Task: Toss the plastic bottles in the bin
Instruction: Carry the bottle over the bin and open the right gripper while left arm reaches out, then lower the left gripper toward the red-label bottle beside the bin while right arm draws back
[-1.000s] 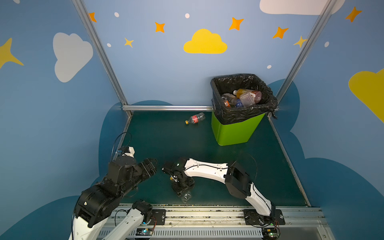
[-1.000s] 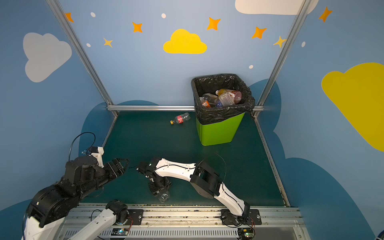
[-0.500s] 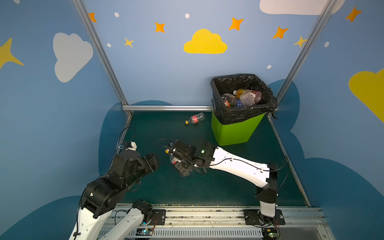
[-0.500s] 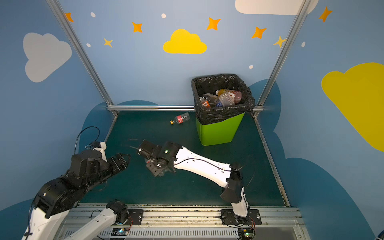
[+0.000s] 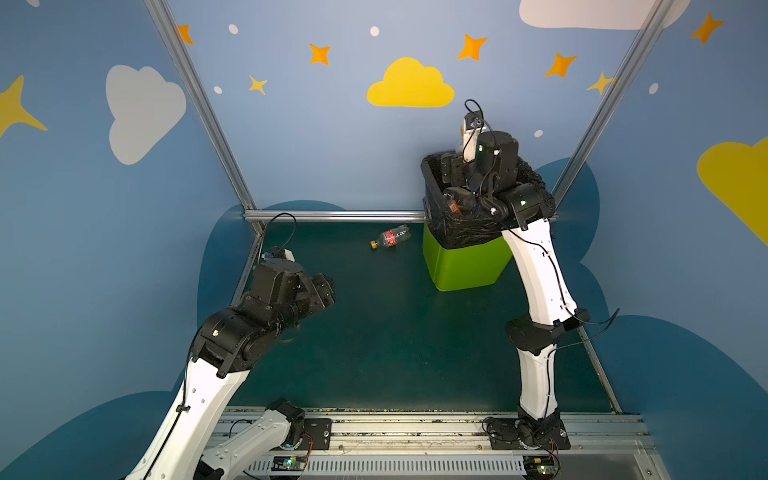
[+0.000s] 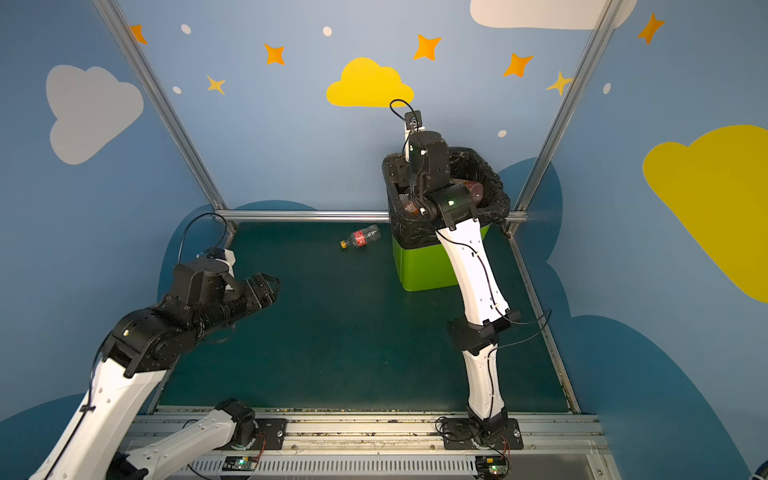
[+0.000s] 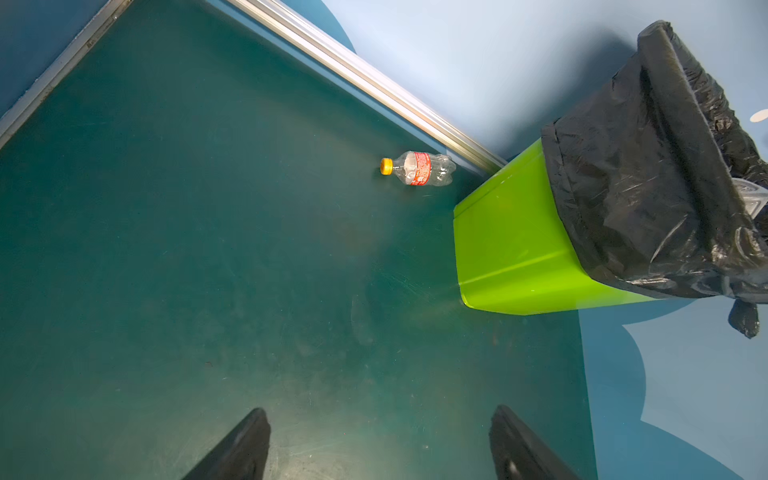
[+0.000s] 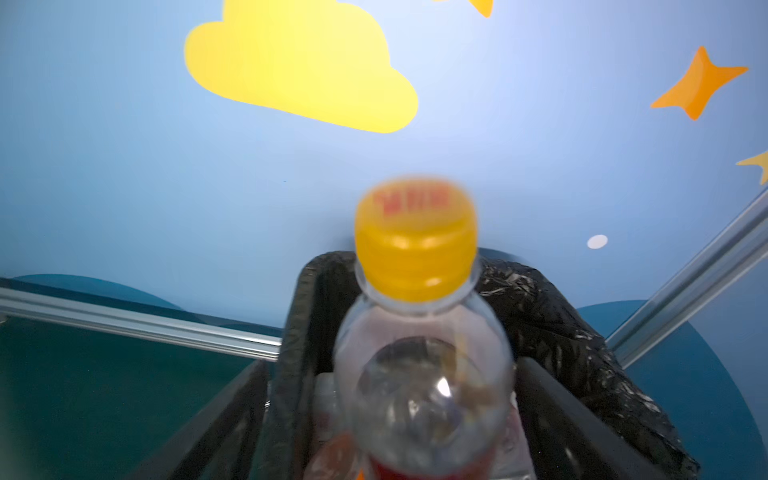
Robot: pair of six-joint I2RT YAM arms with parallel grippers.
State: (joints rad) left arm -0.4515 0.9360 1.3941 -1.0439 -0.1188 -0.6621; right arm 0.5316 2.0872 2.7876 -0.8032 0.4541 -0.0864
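Observation:
My right gripper (image 8: 390,365) is over the mouth of the lime-green bin (image 5: 465,266), which has a black bag over its rim. Its jaws stand wide open. A clear plastic bottle (image 8: 415,249) with a yellow cap and red label is blurred between the fingers, with a gap on one side. Several bottles (image 5: 455,203) lie inside the bin. Another bottle (image 5: 390,239) with a yellow cap lies on the floor left of the bin, also seen in the left wrist view as the bottle (image 7: 419,168). My left gripper (image 7: 380,411) hovers open and empty over the front left floor.
The dark green floor (image 5: 374,340) is bounded by aluminium rails (image 5: 332,215) at the back and sides, with blue walls behind. The bin (image 6: 424,266) stands in the back right corner. The right arm's white links rise in front of it.
The right arm swung up from the front floor to the bin, carrying the yellow-capped bottle, and its jaws opened. The left gripper moved a little forward and higher.

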